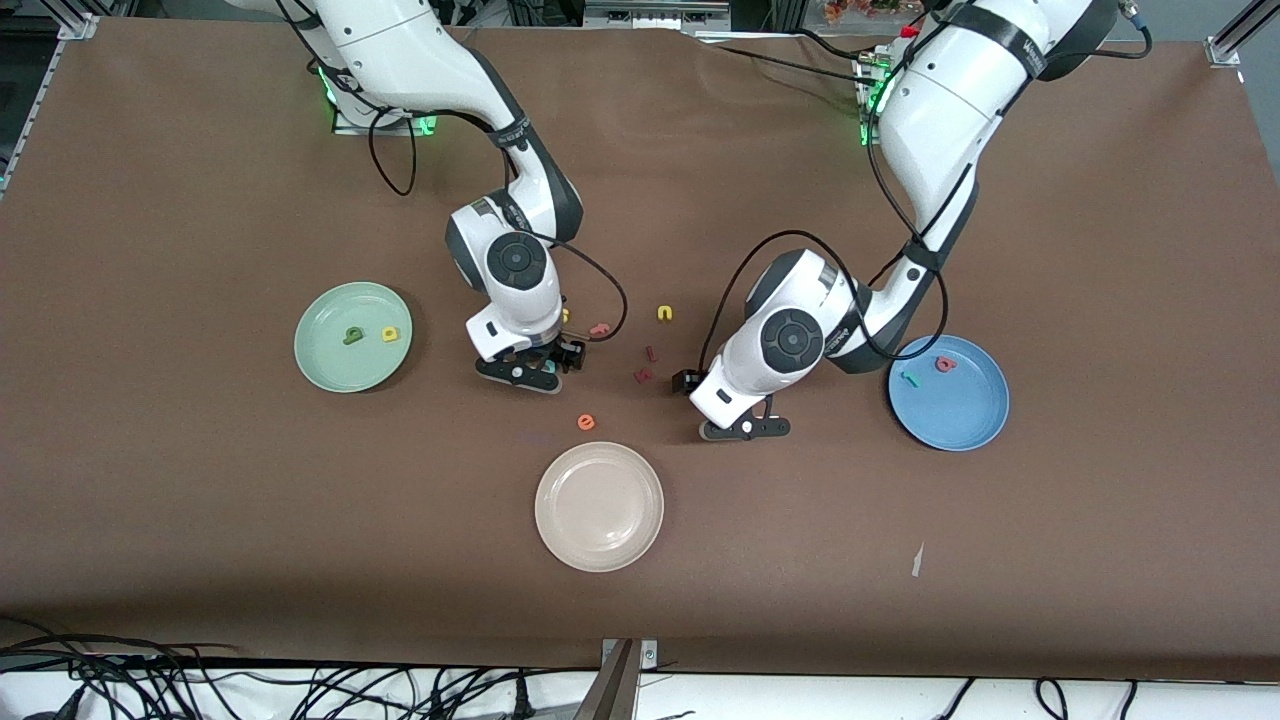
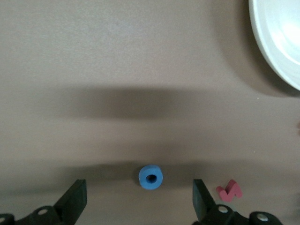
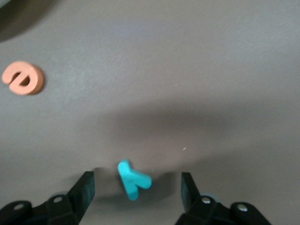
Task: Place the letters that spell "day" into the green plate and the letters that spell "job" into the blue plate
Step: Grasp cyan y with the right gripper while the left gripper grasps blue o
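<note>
Near the middle of the brown table (image 1: 200, 520), both grippers hang low over the cloth. The right gripper (image 3: 137, 187) is down around the teal y (image 3: 132, 179), its fingers (image 3: 84, 187) apart on either side of the letter with a gap left on each side. The left gripper (image 2: 139, 197) is over the blue o (image 2: 151, 177), fingers (image 2: 75, 197) spread wide and clear of the ring, with a dark red letter (image 2: 229, 191) just beside one fingertip. Toward the right arm's end of the table sits the green plate (image 1: 320, 365), holding the olive-green letter (image 1: 352, 336) and the yellow letter (image 1: 390, 334) side by side. Toward the left arm's end sits the blue plate (image 1: 960, 420), holding the coral-red b (image 1: 944, 364) and the teal j (image 1: 909, 379) near its rim closest to the arms. Between the two grippers lie a yellow u (image 1: 665, 313) and a reddish letter (image 1: 600, 329). An orange e (image 1: 586, 422) lies nearer the front edge, and the cream plate (image 1: 560, 530) lies nearer still.
</note>
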